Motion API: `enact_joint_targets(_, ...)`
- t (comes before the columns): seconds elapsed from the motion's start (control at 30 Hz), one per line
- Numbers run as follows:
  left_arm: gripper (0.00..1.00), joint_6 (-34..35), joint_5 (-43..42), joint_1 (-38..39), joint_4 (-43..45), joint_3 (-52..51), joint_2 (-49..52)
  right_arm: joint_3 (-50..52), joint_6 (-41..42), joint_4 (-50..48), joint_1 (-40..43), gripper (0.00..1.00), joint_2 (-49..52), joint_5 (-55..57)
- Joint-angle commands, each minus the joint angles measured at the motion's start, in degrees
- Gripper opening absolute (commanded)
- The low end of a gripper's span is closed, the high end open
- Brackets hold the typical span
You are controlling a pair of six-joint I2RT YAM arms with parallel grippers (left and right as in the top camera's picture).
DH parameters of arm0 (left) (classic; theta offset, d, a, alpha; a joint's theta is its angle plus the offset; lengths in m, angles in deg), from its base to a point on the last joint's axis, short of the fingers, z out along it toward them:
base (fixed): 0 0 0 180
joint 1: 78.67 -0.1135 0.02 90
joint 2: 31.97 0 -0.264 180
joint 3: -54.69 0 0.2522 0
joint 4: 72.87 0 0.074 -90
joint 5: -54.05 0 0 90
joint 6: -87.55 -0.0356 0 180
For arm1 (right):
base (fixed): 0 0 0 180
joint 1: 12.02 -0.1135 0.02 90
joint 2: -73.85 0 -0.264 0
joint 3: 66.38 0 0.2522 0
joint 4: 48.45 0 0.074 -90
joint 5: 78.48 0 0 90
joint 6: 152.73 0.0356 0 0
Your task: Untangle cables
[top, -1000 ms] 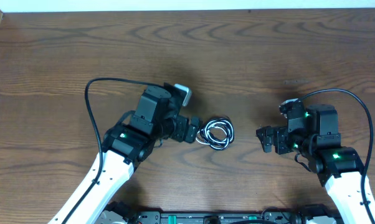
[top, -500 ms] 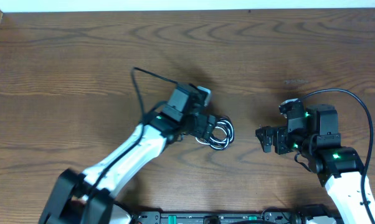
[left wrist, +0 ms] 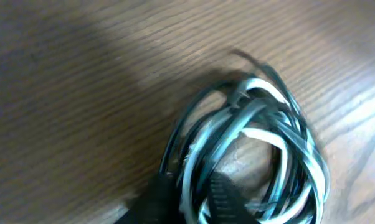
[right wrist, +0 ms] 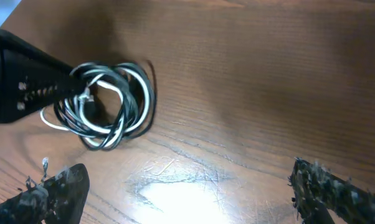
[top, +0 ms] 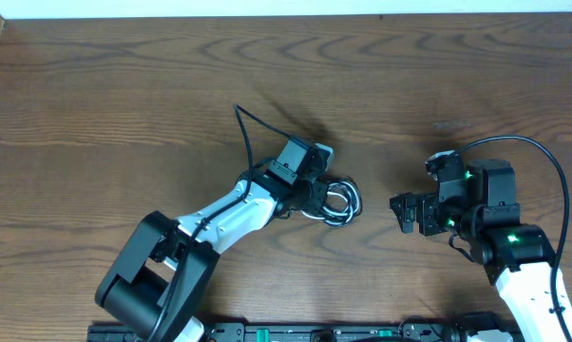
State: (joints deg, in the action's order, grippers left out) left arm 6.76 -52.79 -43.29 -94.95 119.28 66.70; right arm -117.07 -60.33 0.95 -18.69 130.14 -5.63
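Left gripper [top: 314, 196] is pinching the cables [top: 342, 201], coiled flat mid-table [top: 124, 95], loops fanning toward the right edge; right gripper [top: 404, 214] is hanging wide open

The top camera looked straight down on the whole desk [top: 96, 85] from high up. The left wrist camera sat very close to the cables [left wrist: 234, 124], facing down. Its picture was blurry, so it was maybe tilted. The right wrist camera looked across from farther off. All three saw the cables.
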Motion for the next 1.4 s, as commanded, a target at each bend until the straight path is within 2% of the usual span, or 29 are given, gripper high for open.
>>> enact_joint_targets(0.0,0.08,-0.2,-0.7,0.1,0.3,1.0,-3.6,-1.2,0.6,-0.2,-0.3,0.99,-0.1,-0.6)
enact_joint_targets(0.13,0.08,4.4,-0.7,-0.2,0.3,1.0,-9.6,-1.2,0.6,-0.3,-0.3,0.99,-0.1,-1.5)
enact_joint_targets(0.37,0.07,22.7,-0.8,-0.1,-1.0,0.9,-15.2,-1.2,0.6,-2.5,-0.3,0.99,-0.1,-10.3)
enact_joint_targets(0.53,0.08,25.2,-1.6,1.2,-1.6,0.9,-15.2,-1.2,3.0,-5.3,-0.3,0.96,-0.1,-14.5)
enact_joint_targets(0.63,0.07,25.4,-5.5,1.7,0.0,0.9,-15.2,-1.2,5.9,-6.4,-0.3,0.84,0.0,-14.5)
enact_joint_targets(0.7,0.07,25.7,-8.8,1.7,1.6,0.9,-15.2,-1.2,7.5,-6.7,-0.3,0.67,0.1,-14.5)
enact_joint_targets(0.8,0.07,27.4,-12.8,1.7,4.0,0.9,-15.2,-1.2,9.2,-6.7,-0.3,0.64,0.9,-14.5)
enact_joint_targets(0.9,0.07,27.5,-14.5,1.7,5.0,0.9,-15.2,-1.2,9.9,-6.7,-0.3,0.52,2.2,-14.6)
enact_joint_targets(1.07,0.07,27.5,-14.5,2.0,5.0,0.9,-15.2,-1.2,12.4,-6.7,-0.3,0.48,4.7,-15.3)
enact_joint_targets(1.13,0.07,27.5,-14.5,2.3,5.0,0.9,-15.2,-1.2,12.4,-6.7,-0.3,0.34,5.6,-15.4)
enact_joint_targets(1.17,0.07,27.5,-14.5,2.5,5.0,0.9,-15.2,-1.2,12.4,-6.7,-0.3,0.23,5.9,-15.4)
enact_joint_targets(1.23,0.07,27.5,-14.5,2.7,5.0,0.9,-15.2,-1.2,12.4,-6.5,-0.3,0.11,6.5,-15.3)
enact_joint_targets(1.3,0.08,27.5,-14.5,2.6,4.8,0.9,-15.2,-1.2,12.3,-5.9,-0.3,0.02,7.0,-14.0)
enact_joint_targets(1.37,0.07,26.3,-14.4,2.6,4.3,0.9,-15.2,-1.2,12.4,-4.3,-0.3,0.01,7.2,-9.7)
